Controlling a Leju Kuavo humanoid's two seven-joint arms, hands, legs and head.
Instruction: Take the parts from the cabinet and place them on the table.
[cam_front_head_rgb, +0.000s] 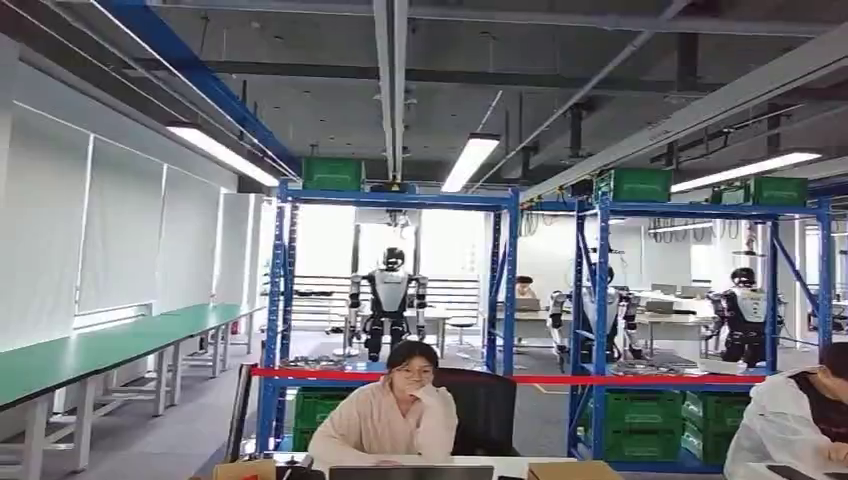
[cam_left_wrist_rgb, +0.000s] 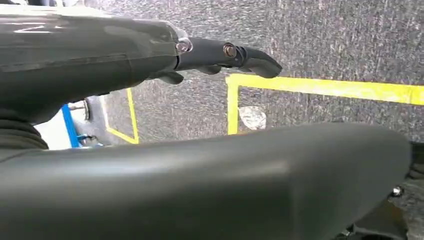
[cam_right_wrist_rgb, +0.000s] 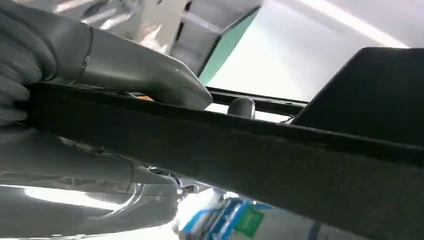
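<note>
In the right wrist view my right hand (cam_right_wrist_rgb: 120, 75) grips a long, flat black part (cam_right_wrist_rgb: 280, 160). The grey thumb (cam_right_wrist_rgb: 155, 80) lies across one face of it and the fingers (cam_right_wrist_rgb: 100, 170) wrap the other face. The part runs out across the picture, away from the hand. In the left wrist view my left hand (cam_left_wrist_rgb: 150, 55) hangs over grey floor, its dark fingers (cam_left_wrist_rgb: 240, 52) stretched out straight and holding nothing.
Blue shelving racks (cam_front_head_rgb: 505, 290) with green crates (cam_front_head_rgb: 640, 410) stand ahead behind a red tape line (cam_front_head_rgb: 600, 379). One person (cam_front_head_rgb: 395, 415) sits at a desk in front, another (cam_front_head_rgb: 800, 420) at the right. Green-topped tables (cam_front_head_rgb: 100, 345) line the left wall. Yellow floor tape (cam_left_wrist_rgb: 325, 89) marks the carpet.
</note>
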